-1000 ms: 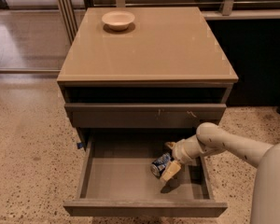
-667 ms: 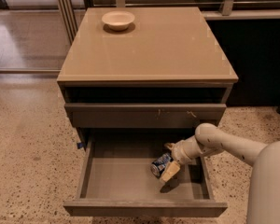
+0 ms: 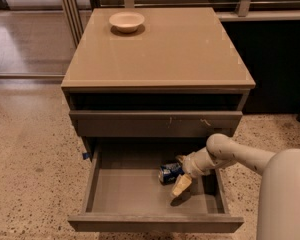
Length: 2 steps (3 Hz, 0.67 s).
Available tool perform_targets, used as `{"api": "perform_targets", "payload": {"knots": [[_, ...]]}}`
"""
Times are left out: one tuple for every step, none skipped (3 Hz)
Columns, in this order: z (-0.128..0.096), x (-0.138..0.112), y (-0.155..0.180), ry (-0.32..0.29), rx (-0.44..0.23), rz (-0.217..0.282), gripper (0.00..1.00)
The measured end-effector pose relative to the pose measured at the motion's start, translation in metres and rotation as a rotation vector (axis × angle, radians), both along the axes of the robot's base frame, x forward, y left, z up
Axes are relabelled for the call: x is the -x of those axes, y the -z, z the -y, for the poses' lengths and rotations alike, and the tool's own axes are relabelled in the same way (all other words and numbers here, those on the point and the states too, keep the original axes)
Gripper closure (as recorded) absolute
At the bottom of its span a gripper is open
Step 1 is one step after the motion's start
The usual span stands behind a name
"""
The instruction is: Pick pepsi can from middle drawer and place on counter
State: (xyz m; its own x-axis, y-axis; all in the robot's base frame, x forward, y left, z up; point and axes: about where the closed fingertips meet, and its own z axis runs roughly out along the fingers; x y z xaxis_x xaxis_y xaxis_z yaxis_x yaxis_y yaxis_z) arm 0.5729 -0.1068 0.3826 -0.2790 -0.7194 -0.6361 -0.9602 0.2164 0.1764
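The pepsi can (image 3: 168, 172), blue with silver ends, lies on its side in the right half of the pulled-out middle drawer (image 3: 125, 191). My gripper (image 3: 177, 177) reaches into the drawer from the right on a pale arm. It is open, with one cream finger (image 3: 181, 185) below and in front of the can and the other behind it, so the jaws straddle the can's right end. The can rests on the drawer floor. The glossy tan counter (image 3: 180, 49) forms the cabinet top above.
A cream bowl (image 3: 126, 21) stands at the counter's back left. A shut drawer front (image 3: 155, 121) with small pale scuffs sits just above the open drawer, under a dark open slot. Speckled floor surrounds the cabinet. A dark wall stands to the right.
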Motion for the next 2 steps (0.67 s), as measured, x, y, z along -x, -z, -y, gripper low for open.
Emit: {"api": "perform_targets", "payload": {"knots": [[0.0, 0.0, 0.0, 0.0, 0.0, 0.0, 0.18], [-0.0001, 0.0, 0.0001, 0.0, 0.0, 0.0, 0.42]]}}
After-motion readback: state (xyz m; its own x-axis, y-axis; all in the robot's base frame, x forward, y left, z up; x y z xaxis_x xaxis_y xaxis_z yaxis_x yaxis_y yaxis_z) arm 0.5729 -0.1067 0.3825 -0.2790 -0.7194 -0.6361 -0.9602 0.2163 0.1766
